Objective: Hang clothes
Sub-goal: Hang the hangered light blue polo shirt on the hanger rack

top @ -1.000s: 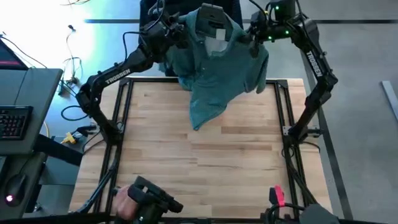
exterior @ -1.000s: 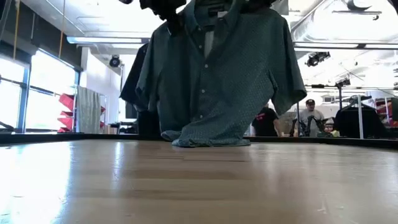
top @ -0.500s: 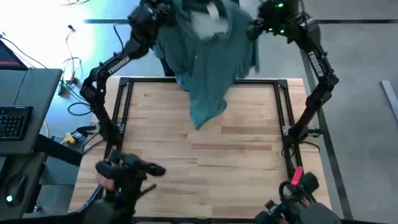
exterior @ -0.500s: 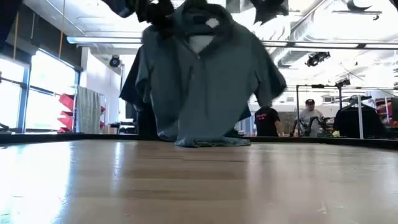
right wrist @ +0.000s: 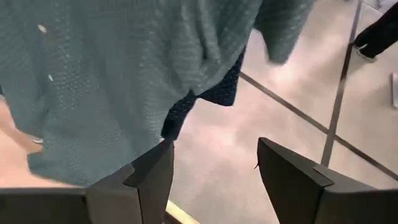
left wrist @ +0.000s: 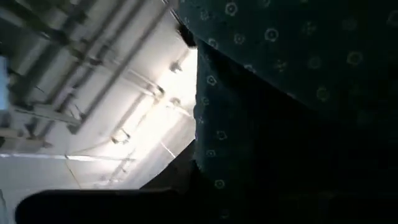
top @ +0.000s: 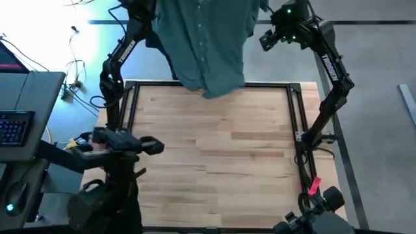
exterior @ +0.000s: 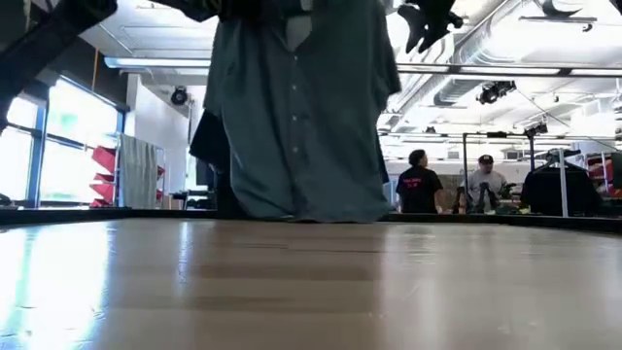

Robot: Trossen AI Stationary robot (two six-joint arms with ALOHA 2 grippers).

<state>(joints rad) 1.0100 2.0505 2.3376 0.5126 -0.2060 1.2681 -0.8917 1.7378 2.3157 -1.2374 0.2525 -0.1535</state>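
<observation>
The teal grey-green shirt [top: 208, 45] hangs buttoned side out beyond the table's far edge; its hem [exterior: 311, 209] reaches about table height. A navy dotted shirt [right wrist: 211, 93] hangs just behind it, and shows dark in the low view [exterior: 209, 136]. My left arm [top: 120, 52] reaches up to the shirt's top left, where its gripper is lost at the picture's edge; the right part of the left wrist view is filled by dotted cloth [left wrist: 298, 81]. My right gripper [top: 268, 40] stands open to the right of the shirt, apart from it [right wrist: 214, 171].
The wooden table [top: 214, 149] has a black frame rail [top: 296, 117] along its edges. A person with a dark device [top: 123, 142] stands at the near left corner. A desk with a keyboard [top: 16, 127] is at the left. People [exterior: 420, 185] stand in the room behind.
My left arm has swung up and toward the far edge, carrying the teal shirt. The shirt's lower part, which lay bunched on the table's far side, has been drawn off it and now hangs straight. The shirt has left my right gripper's side.
</observation>
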